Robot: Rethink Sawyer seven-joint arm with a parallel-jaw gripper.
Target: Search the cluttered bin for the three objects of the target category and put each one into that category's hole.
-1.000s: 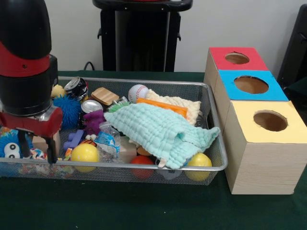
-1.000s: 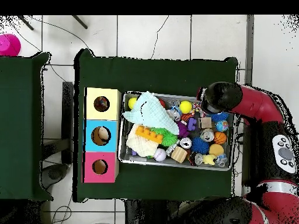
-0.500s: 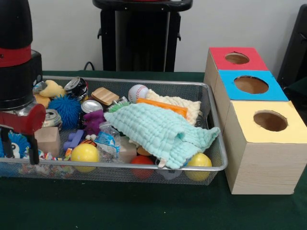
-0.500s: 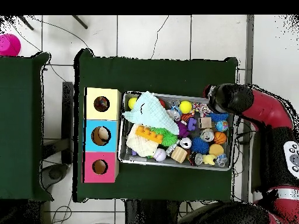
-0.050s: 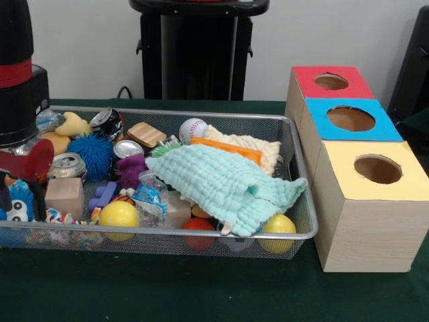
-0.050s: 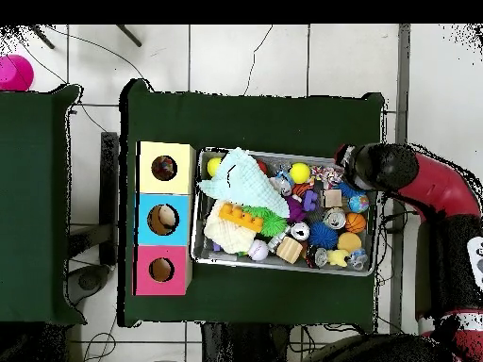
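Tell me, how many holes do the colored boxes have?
3, one atop each box: the red hole farthest back, the blue hole in the middle, the yellow hole nearest the camera.

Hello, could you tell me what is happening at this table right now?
A red and black robot arm is sorting through a wire mesh bin crammed with toys, cans and a mint green cloth. Its gripper sits at the bin's end farthest from the wooden box with red, blue and yellow holed tops, and no object is visible in it. The cloth covers part of the clutter.
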